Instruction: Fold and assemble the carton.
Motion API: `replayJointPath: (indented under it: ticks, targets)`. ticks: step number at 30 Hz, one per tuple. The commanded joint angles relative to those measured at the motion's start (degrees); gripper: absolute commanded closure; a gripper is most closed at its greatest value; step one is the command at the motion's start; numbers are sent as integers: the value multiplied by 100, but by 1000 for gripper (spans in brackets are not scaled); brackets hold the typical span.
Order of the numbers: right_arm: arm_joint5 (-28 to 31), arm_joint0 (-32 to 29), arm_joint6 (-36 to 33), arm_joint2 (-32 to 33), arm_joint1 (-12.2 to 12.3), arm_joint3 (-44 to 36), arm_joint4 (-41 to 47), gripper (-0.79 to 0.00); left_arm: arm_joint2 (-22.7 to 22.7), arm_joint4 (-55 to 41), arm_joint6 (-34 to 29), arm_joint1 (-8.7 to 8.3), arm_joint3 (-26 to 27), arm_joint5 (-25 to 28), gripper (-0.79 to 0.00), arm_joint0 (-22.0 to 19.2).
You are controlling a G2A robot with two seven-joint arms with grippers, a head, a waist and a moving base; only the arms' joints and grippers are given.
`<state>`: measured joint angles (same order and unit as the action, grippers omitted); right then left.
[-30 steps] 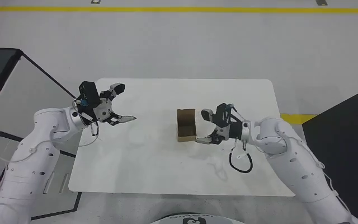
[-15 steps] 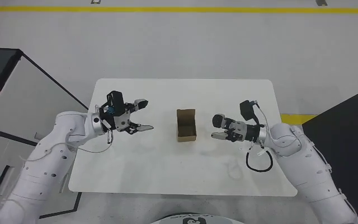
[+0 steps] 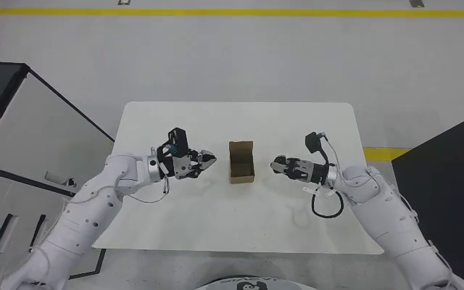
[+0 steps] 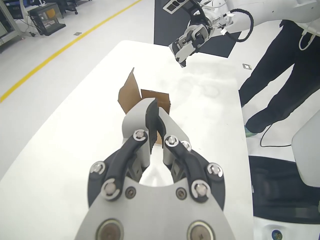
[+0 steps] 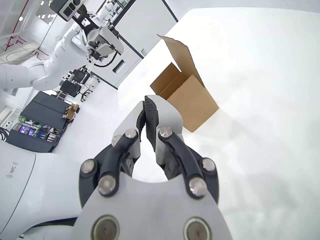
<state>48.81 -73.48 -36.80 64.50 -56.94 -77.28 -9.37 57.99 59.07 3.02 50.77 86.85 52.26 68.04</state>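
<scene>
Symmetry is what I judge this step needs, pressing evenly from both sides: the small brown open-topped cardboard carton (image 3: pixel 241 162) stands mid-way on the white table (image 3: pixel 181 217), one flap upright, between my left claw (image 3: pixel 210 157) and right claw (image 3: pixel 274 166), both pinched closed and empty.

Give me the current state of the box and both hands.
box: upright on the table, top open, one flap standing up, untouched
left hand: shut, empty, beside the box, not touching it
right hand: shut, empty, on the box's other side, not touching it
</scene>
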Motion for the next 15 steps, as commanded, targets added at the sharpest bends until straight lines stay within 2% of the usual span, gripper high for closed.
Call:
replayJointPath:
  ticks: [1, 2, 11, 15]
  targets:
    - [-26, 92, 35, -130, -37, 151, 11, 0, -261, -80, -97, 91, -250, -86, 0, -181]
    - [-13, 120, 46, -182, -53, 201, 54, 0, -351, -17, -207, 125, -313, -130, 0, -277]
    - [-131, 106, 99, -196, -59, 206, -20, 0, -379, -39, -224, 138, -344, -238, 0, -220]
    - [-353, 202, 353, -358, -124, 203, -283, 0, -659, -99, -209, 267, -416, -446, 0, -324]
